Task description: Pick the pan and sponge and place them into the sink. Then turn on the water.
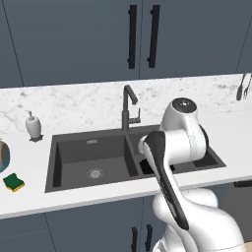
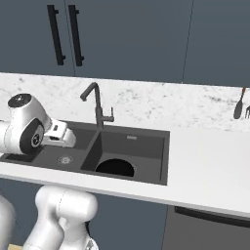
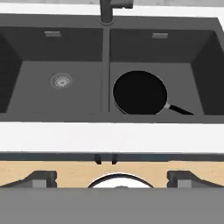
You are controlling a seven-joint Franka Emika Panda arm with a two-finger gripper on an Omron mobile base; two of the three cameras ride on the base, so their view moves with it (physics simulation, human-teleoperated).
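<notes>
On the white marble worktop (image 1: 74, 108), near its left front edge, I see the small green-and-yellow rectangular sponge (image 1: 14, 181): light, soft, compressible; grip its long sides. Pincer (image 3: 105, 158) state: cannot tell.

White marble counter (image 1: 88, 106) carried sink (image 1: 74, 147), w/ sponge (image 1: 14, 182) & soap dispenser (image 1: 33, 125) on its left side; pan (image 3: 140, 92) lay in right basin.

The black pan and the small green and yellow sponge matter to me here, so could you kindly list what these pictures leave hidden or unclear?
- Round black pan: in the left base view the white arm covers the right basin; in the right base view the basin's front wall cuts it off.
- Green and yellow sponge: too small to tell details.
- Hand: only dark tips show at the hand view's bottom; open or shut is unclear.
- Right basin's drain: under the pan.
</notes>
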